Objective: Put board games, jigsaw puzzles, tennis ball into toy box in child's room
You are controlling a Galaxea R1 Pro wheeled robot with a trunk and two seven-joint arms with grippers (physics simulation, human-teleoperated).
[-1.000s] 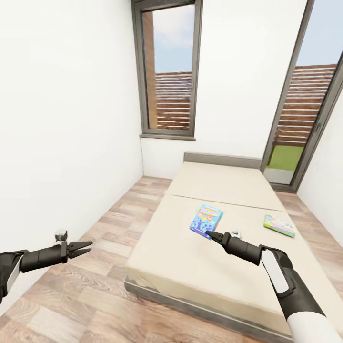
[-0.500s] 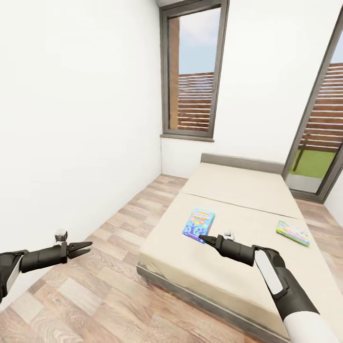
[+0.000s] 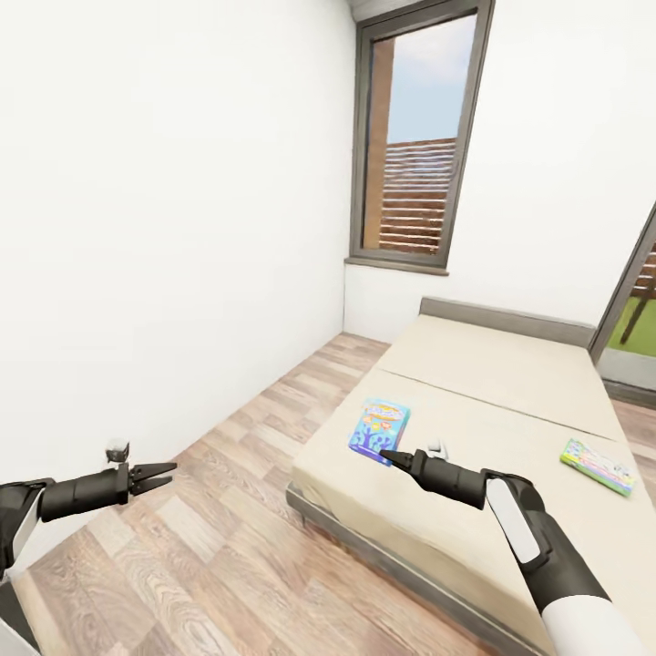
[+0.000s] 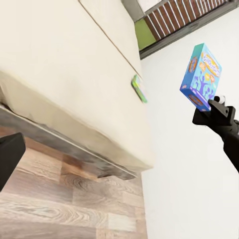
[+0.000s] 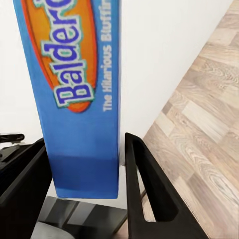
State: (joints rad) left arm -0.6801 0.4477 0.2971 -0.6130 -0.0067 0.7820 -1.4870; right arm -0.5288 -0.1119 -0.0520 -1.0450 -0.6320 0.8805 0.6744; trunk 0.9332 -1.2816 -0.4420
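Observation:
My right gripper (image 3: 387,454) is shut on a blue board game (image 3: 380,430), a flat box lettered "Balderdash", and holds it up above the near part of the bed (image 3: 492,383). In the right wrist view the blue box (image 5: 74,89) stands between the two black fingers (image 5: 144,184). The left wrist view has the box (image 4: 201,74) lifted off the mattress in the right gripper (image 4: 211,107). A second, green board game (image 3: 597,465) lies flat on the mattress at the right (image 4: 139,88). My left gripper (image 3: 155,476) is open and empty, low over the floor at the left.
A white wall (image 3: 164,228) runs close along the left. Wood-plank floor (image 3: 237,510) lies between the wall and the bed's grey frame (image 3: 364,547). A tall grey-framed window (image 3: 415,146) stands behind the headboard (image 3: 506,319).
The view has swung left, so bed and window sit further right in the picture. The blue board game keeps its place at the right gripper. The left arm looks unchanged.

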